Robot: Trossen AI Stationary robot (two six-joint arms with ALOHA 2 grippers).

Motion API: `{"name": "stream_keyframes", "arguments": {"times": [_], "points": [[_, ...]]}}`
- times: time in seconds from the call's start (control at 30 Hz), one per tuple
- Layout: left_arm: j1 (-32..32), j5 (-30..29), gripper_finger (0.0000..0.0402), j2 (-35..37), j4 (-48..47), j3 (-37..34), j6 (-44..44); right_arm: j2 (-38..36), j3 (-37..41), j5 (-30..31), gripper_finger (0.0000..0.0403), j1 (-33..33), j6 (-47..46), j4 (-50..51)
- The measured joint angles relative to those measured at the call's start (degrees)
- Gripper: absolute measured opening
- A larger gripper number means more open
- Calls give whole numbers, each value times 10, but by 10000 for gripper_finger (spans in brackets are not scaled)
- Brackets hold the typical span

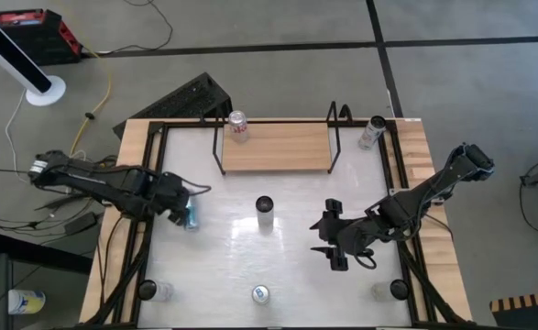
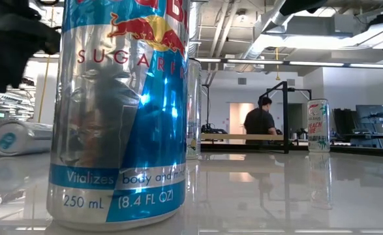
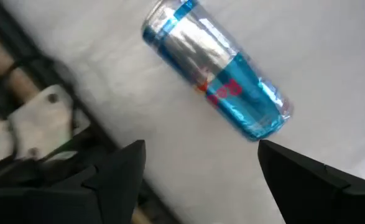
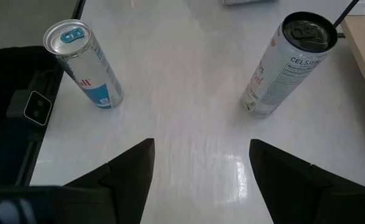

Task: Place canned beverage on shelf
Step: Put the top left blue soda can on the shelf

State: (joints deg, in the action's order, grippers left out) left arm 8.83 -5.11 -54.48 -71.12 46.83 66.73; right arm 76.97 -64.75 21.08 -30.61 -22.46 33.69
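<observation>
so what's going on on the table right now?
Two arms are stocking cans onto the shelf. The left gripper is open over a blue can lying on its side near the table's left edge, not yet gripped. The right gripper hangs open right of centre, holding nothing, facing a standing Celsius can mid-table. One red-and-white can stands at the shelf's left end; another can stands just right of the shelf. A Red Bull can stands at the front edge.
</observation>
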Motion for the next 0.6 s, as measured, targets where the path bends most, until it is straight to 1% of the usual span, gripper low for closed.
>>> {"name": "stream_keyframes", "arguments": {"times": [0.1, 0.2, 0.4, 0.6], "points": [[-20, -3, 295, -3, 77, -7, -6, 0, 0, 0, 286, 0, -1, 0], [-40, -3, 295, -25, 146, -31, -1, 0, 0, -1, 286, -8, -2, 1], [-79, -3, 295, -106, 235, -91, -2, 0, 0, -2, 286, -28, -2, 1], [-106, -2, 295, -171, 318, -101, -48, 0, 0, -1, 286, -40, -2, 1]]}}
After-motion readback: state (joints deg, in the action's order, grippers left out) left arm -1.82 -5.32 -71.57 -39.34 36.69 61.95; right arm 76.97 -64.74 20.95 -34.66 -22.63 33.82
